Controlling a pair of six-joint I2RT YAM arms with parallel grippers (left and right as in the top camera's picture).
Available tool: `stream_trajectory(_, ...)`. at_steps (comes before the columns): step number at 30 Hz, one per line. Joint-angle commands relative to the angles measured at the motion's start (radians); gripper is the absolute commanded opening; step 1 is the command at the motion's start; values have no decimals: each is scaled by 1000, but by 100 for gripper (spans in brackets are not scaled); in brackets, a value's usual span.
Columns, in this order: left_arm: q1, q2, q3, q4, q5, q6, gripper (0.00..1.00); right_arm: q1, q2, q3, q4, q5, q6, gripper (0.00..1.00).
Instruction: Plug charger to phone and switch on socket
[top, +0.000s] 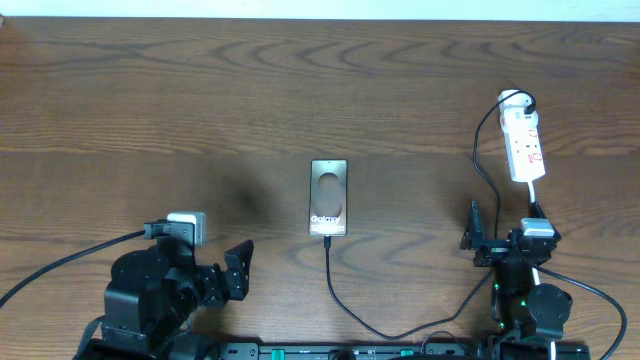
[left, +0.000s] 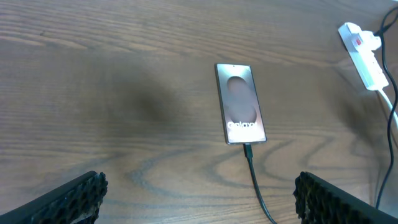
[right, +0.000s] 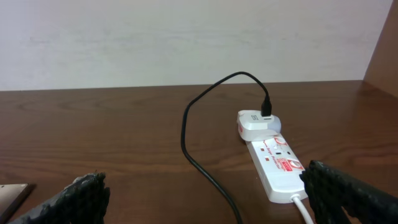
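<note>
1. The wooden table (top: 150, 90) carries everything.
2. The left gripper (left: 199, 186) sits at 7 o'clock from the phone (top: 328, 197), jaws wide apart and empty.
3. The right gripper (right: 205, 183) sits at 4 o'clock from the phone, jaws wide apart and empty.
4. The socket (top: 524, 145) lies at 2 o'clock from the phone, with a white adapter (right: 255, 123) at its far end.
5. The phone lies flat mid-table, "Galaxy" face up.
6. The charger (top: 345, 305), a thin black cable, meets the phone's 6 o'clock edge.

Matt wood-grain table (top: 200, 90), glossy white plastic socket (top: 524, 148), textured blk claw pads (left: 74, 196).
</note>
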Motion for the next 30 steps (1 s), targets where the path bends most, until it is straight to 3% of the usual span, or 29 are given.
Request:
stream_trajectory(1,27,-18,-14,-3,-10,9,98,-4,-6,-1,-3,-6,-11,99)
stream_trajectory(16,117,-253,-19,-3,-10,9,98,-4,-5,-1,-4,-6,-11,99)
stream_trajectory(30,151,-328,-24,-4,-14,10,98,-4,19,-1,-5,3,-11,99)
